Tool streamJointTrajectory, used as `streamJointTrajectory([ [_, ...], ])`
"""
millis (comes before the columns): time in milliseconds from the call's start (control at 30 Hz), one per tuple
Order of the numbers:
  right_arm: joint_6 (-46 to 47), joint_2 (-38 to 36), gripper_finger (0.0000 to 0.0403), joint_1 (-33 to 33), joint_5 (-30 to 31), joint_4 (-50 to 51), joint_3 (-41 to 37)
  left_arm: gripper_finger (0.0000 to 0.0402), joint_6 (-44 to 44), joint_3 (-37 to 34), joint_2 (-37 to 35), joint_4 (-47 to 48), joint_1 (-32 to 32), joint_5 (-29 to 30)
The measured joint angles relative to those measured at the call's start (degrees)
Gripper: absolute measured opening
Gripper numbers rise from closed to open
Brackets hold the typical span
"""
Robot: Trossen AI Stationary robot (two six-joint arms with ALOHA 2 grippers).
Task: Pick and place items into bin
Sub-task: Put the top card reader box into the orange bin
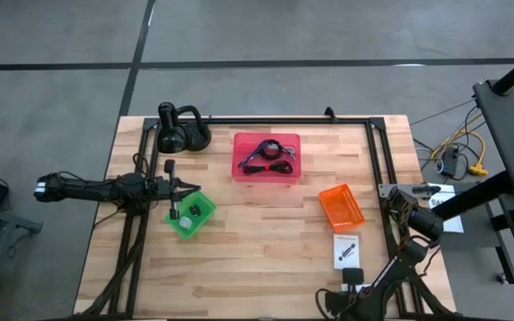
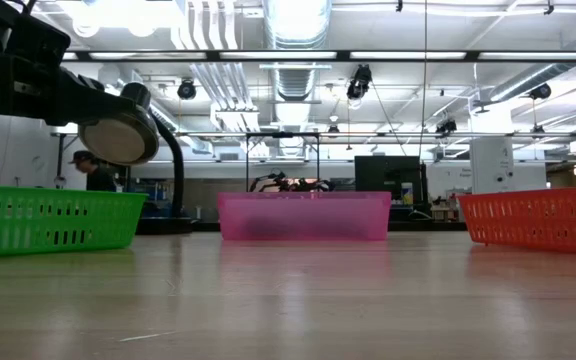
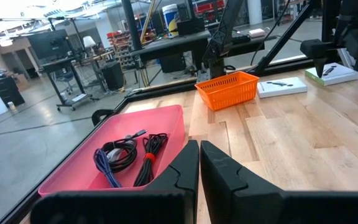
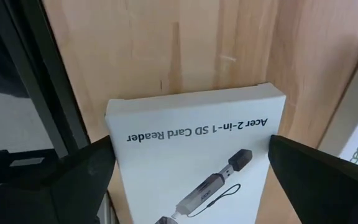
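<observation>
My left gripper (image 1: 188, 188) hangs at the back edge of the green plastic mesh basket (image 1: 191, 214). Fingers (image 3: 185, 171) pressed together, nothing between them as far as the wrist view shows. Two small items, one dark and one whitish, sit in the green basket; can't tell which ones.

Pink tray, mid-table: black coiled cable (image 3: 122, 152), purple cable (image 3: 106, 172), and a dark bundle with a red tie (image 3: 149, 158) lying inside, all touching or tangled.

Right of the pink tray: orange plastic mesh basket (image 1: 342, 206), looks empty from above. Just beyond it, nearer the right arm's base, a flat white card-reader packet (image 1: 347, 251) on the bare wood.

My right gripper (image 1: 353, 277) hovers over a second flat white packet (image 4: 194, 162), fingers spread wide to either side, not holding it.

Risks, my guess: packet is flat on the wood, so the fingers may skid over the edges or only pinch a corner and drop it before the bin. Black frame rail is near that packet; a descent could clip it. Cables are tangled, one grab may drag the others.
</observation>
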State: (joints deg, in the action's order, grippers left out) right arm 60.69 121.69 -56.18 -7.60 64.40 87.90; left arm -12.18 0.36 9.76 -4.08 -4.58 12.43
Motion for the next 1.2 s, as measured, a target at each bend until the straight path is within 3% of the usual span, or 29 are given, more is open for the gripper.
streamJointTrajectory([
  [533,-7.37,0.37,0.0398,2.88,-2.54,-0.95,-1.64,0.0000,-0.01,0.00,0.76,0.02,0.00,0.00],
  [967,-3.63,0.13,0.0397,3.03,-0.44,-2.38,-3.41,0.0000,-0.03,0.00,0.99,0.02,0.00,0.00],
  [1200,-1.96,0.13,0.0365,3.03,0.17,-2.40,-3.45,0.0000,-0.03,0.00,0.99,0.02,0.00,0.00],
])
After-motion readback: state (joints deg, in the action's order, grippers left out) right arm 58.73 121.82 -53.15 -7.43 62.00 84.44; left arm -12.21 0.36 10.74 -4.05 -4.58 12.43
